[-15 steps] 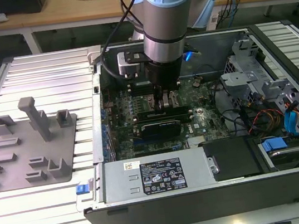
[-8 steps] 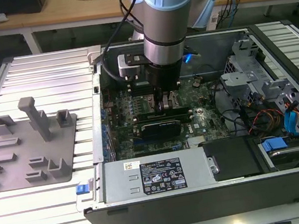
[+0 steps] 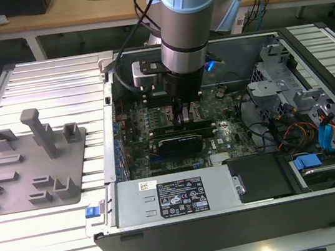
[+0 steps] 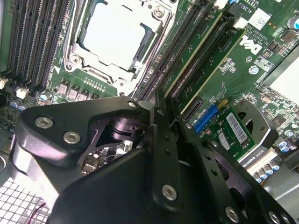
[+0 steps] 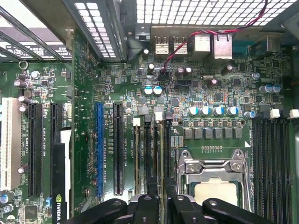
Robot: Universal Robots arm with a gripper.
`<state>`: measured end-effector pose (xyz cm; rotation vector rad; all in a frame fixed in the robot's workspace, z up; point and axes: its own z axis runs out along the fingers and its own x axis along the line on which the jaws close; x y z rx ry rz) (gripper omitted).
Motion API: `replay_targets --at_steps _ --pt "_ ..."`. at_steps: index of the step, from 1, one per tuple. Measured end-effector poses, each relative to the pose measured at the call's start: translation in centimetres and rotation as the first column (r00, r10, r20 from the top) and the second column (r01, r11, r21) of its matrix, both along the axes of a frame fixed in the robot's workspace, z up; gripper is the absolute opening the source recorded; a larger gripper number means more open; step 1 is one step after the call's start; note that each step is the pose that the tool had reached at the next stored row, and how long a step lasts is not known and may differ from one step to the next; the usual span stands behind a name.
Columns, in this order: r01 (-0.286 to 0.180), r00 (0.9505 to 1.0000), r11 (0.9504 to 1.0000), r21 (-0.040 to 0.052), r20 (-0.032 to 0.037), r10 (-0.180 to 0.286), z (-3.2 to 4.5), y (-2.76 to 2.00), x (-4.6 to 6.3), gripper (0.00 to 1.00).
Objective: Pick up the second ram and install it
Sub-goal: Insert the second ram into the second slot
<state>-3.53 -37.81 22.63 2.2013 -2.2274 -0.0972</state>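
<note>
**Gripper low over the memory slots beside the CPU socket**

Now, in the exterior view, the gripper [image 3: 184, 120] is reaching down inside the computer case [image 3: 232, 220]. In the second wrist view, the second ram [image 4: 196, 49] is standing in its slot, its long axis running straight away from the gripper [image 4: 161, 109]. In the first wrist view it is lying edge-on, just beside the CPU socket [image 5: 212, 172]. Whether the gripper is clamping it, I cannot tell.
</note>
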Motion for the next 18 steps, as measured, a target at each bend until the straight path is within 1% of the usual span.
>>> replay_targets --at_steps 2,3,5,7,8,10,11,13,14,15,18 --pt "0.0 1.0 1.0 -0.0001 -0.0001 0.0 0.0 0.0 0.0 0.17" --pt "0.0 1.0 1.0 0.0 0.0 0.0 0.32 0.0 0.0 0.17" --pt "0.0 1.0 1.0 0.0 0.0 0.0 0.7 0.0 0.0 0.17" --pt "0.0 1.0 1.0 -0.0001 -0.0001 0.0 1.58 0.0 0.0 0.17" --pt "0.0 1.0 1.0 -0.0001 0.0 0.0 1.73 0.0 0.0 0.17" --pt "0.0 1.0 1.0 0.0 0.0 0.0 1.74 0.0 0.1 0.17" --pt "0.0 1.0 1.0 -0.0002 -0.0001 0.0 1.75 0.0 0.4 0.17" --pt "0.0 1.0 1.0 -0.0001 0.0 0.0 1.75 0.0 0.4 0.17" --pt "0.0 1.0 1.0 -0.0001 -0.0001 0.0 1.75 0.0 0.5 0.16" --pt "0.0 1.0 1.0 -0.0001 0.0 0.0 1.75 0.0 0.5 0.09" --pt "0.0 1.0 1.0 0.0 0.0 0.0 1.74 0.07 0.5 0.08"
